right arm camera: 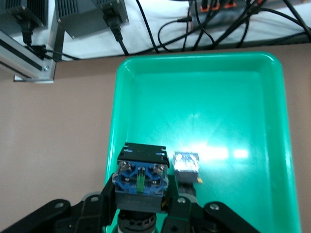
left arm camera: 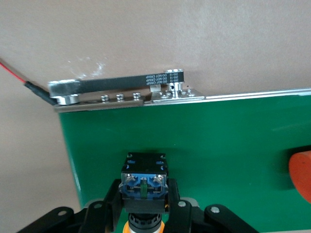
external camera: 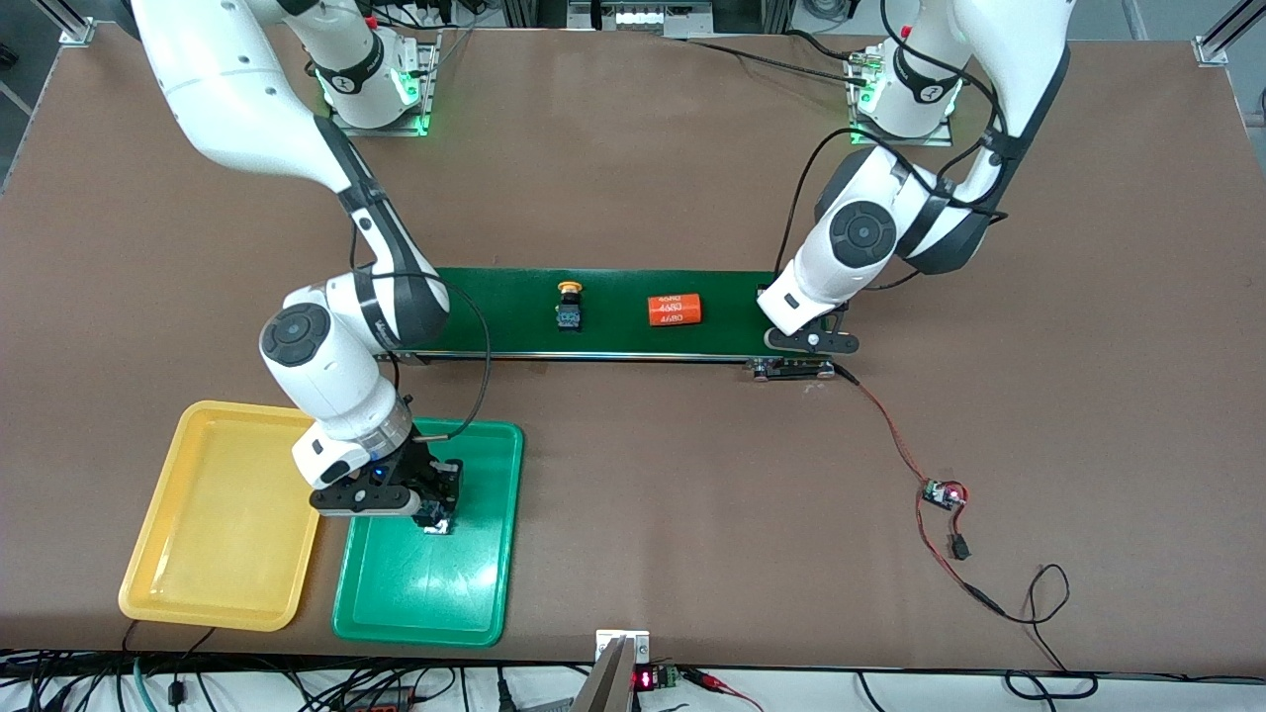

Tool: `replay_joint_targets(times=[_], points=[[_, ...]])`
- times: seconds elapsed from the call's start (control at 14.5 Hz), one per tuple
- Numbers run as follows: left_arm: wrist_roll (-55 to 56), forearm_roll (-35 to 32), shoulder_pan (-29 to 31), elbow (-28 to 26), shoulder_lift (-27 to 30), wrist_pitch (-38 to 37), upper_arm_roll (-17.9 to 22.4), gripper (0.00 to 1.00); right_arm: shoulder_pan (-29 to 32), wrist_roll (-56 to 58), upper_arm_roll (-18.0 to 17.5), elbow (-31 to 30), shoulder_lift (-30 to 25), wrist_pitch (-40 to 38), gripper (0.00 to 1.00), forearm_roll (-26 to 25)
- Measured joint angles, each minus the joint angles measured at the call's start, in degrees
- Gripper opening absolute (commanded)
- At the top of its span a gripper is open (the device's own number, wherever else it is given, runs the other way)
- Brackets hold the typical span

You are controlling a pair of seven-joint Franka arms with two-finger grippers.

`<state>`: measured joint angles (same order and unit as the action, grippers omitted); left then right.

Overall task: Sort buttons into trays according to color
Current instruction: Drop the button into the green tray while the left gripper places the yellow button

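Note:
My right gripper (external camera: 435,506) is shut on a button (right arm camera: 141,177) with a black-and-blue body, its cap hidden, low over the green tray (external camera: 475,593). Another button (right arm camera: 187,163) lies in that tray (right arm camera: 233,97) beside it. My left gripper (external camera: 803,341) is shut on a button (left arm camera: 144,180) with a yellow-orange cap, over the belt's end toward the left arm's side. A yellow-capped button (external camera: 569,305) stands on the belt. The yellow tray (external camera: 218,554) lies beside the green one, with nothing in it.
The long dark-green conveyor belt (external camera: 495,316) also carries an orange cylinder marked 4680 (external camera: 675,310), seen at the edge of the left wrist view (left arm camera: 301,174). A small circuit board with red wires (external camera: 940,494) lies on the table. The belt's metal roller bracket (left arm camera: 121,94) is close to my left gripper.

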<state>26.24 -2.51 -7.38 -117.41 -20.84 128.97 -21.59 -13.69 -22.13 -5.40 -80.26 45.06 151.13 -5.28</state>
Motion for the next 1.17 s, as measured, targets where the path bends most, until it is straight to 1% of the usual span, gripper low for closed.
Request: replay_joint_targets(times=[0.07,0.21,0.28,0.34,0.41,0.48,0.55,0.69,0.76,0.83,0.89,1.1,1.17], points=[[0.0,0.01,-0.09,0.25,-0.11,0.1,0.0,1.0,-0.01,0.0,0.0,0.13,1.1,2.04,0.1,0.0],[0.0,0.01,0.01,1.27,0.6,-0.04,0.17,1.0,-0.11,0.0,0.0,0.25,2.71,4.84,0.14,0.0],[0.0,0.01,0.15,1.96,1.59,-0.93,0.32,1.0,-0.16,0.0,0.0,0.37,3.19,5.37,0.3,0.0],[0.0,0.01,0.51,2.71,2.97,-2.91,0.47,1.0,-0.2,0.0,-0.01,0.58,3.46,5.47,0.43,0.0],[0.0,0.01,1.17,3.73,4.64,-5.87,0.54,1.0,-0.21,0.0,-0.01,0.75,3.55,5.47,0.55,0.0],[0.0,0.01,1.9,5.04,6.34,-9.45,0.67,1.0,-0.21,0.0,-0.01,0.88,3.54,5.47,0.64,0.0],[-0.03,0.01,2.51,6.68,7.95,-13.32,0.92,1.0,-0.21,0.0,-0.01,0.97,3.54,5.47,0.69,0.0],[-1.29,0.0,3.0,10.03,10.59,-20.0,2.52,1.0,-0.22,0.0,-0.01,0.99,3.54,5.47,0.7,0.0],[-3.75,0.0,3.05,11.35,11.66,-22.21,3.88,1.0,-0.24,-0.01,-0.02,0.98,3.54,5.47,0.73,0.0],[-7.2,0.0,3.1,12.24,12.75,-23.55,5.5,1.0,-0.27,-0.01,-0.02,0.99,3.54,5.47,0.84,0.0],[-10.56,0.0,3.16,12.75,13.84,-24.8,7.26,1.0,-0.31,-0.01,-0.02,0.98,3.55,5.47,1.0,0.0],[-19.41,0.01,3.3,14.06,17.05,-29.53,12.59,1.0,-0.48,-0.01,-0.02,0.77,3.49,5.44,1.0,0.21],[-21.84,0.01,3.44,15.39,17.93,-32.4,13.84,1.0,-0.52,-0.01,-0.02,0.19,3.21,5.43,1.0,0.26]])
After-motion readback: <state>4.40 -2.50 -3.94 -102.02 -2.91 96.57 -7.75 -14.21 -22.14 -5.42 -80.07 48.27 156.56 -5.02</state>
